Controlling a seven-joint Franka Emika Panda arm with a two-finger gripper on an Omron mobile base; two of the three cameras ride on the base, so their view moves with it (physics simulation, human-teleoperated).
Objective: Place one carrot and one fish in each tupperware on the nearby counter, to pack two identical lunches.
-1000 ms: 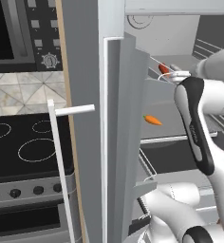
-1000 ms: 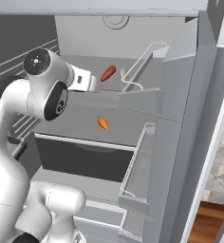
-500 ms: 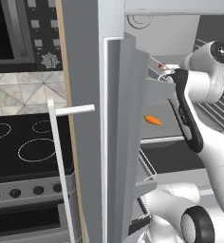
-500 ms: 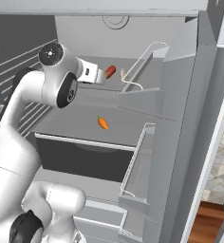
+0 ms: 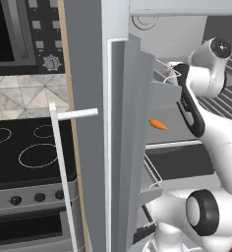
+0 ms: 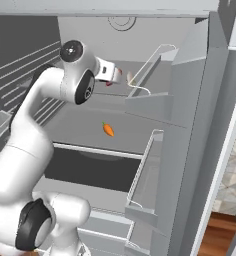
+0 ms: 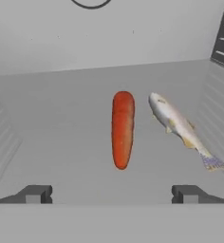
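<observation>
In the left base view, you are reaching the arm into the open fridge; a bright orange carrot [image 5: 159,124] is lying alone on the middle shelf [image 5: 174,129], near its front edge, and the gripper itself is hidden behind the door bins. In the right base view, the gripper [image 6: 118,76] is hovering over the upper shelf [image 6: 102,100], toward its back, and the same bright orange carrot [image 6: 108,130] is lying on the shelf below, well apart from the hand. In the hand view, the gripper [image 7: 112,194] is standing fully open and holding nothing, with the plainer red-orange carrot [image 7: 122,129] lying lengthwise just ahead, midway between the fingertips [image 7: 35,193]. A slim silver-grey fish [image 7: 182,128] is lying just beside it, toward the shelf's side wall, apart from the carrot. Judge the carrot as light, stiff and smooth-skinned, likely to roll; you should be taking hold across its thick middle. The fish looks slippery and tapering, so grip it at its broadest part. The shelf is carrying only these two items in this view.
</observation>
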